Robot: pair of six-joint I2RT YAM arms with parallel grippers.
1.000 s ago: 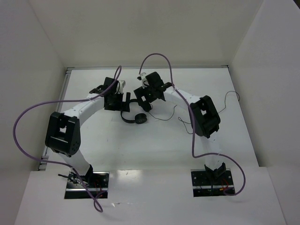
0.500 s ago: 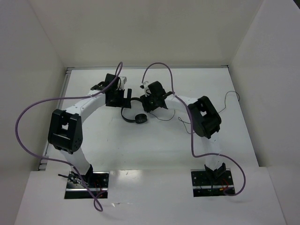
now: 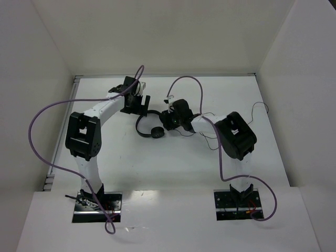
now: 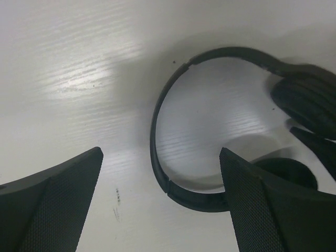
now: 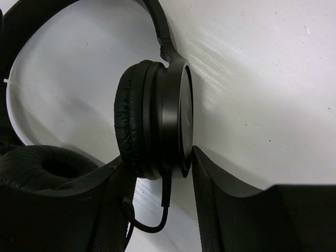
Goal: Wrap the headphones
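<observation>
headphones (image 3: 140, 126) mid-counter, nearer the far edge. right gripper (image 5: 157, 173) clenched on one earcup (image 5: 157, 115); left gripper (image 4: 160, 157) released over headband (image 4: 157, 105). Risks: earcup swivels out of the pinch, and loose cord (image 5: 165, 202) snags the right arm.

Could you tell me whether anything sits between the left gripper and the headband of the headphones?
Nothing visible does. The left gripper is open above the bare table, with the headband lying in plain sight between its fingers. The right gripper holds one earcup off to the side, clear of that path.
</observation>
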